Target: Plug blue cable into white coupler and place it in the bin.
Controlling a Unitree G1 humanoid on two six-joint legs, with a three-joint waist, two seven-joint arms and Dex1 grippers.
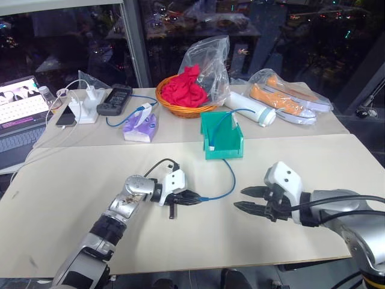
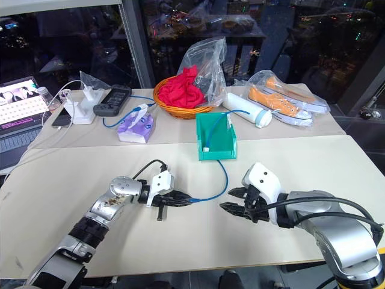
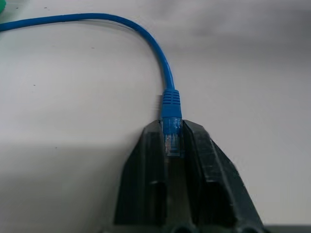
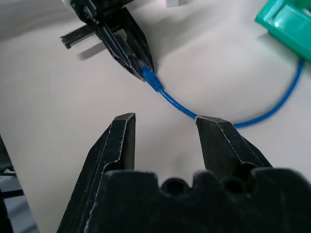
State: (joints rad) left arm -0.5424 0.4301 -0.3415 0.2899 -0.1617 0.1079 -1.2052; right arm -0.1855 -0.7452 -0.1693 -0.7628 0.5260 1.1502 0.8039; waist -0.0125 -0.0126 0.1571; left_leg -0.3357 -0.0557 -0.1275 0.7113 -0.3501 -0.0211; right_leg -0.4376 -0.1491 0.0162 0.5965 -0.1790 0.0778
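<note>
In the left eye view, the left hand (image 1: 191,197) is pinching the plug end of the blue cable (image 1: 231,176) low over the table (image 1: 90,180). The cable is curving away and up to the green bin (image 1: 221,143). The right hand (image 1: 251,199) is hanging just beside the cable, holding nothing.

In the left wrist view, the clear plug (image 3: 172,138) is sitting squeezed between the two black fingers (image 3: 146,170).

In the right wrist view, the right hand's fingers (image 4: 119,141) are standing half apart, with the cable lying past their tips.
</note>
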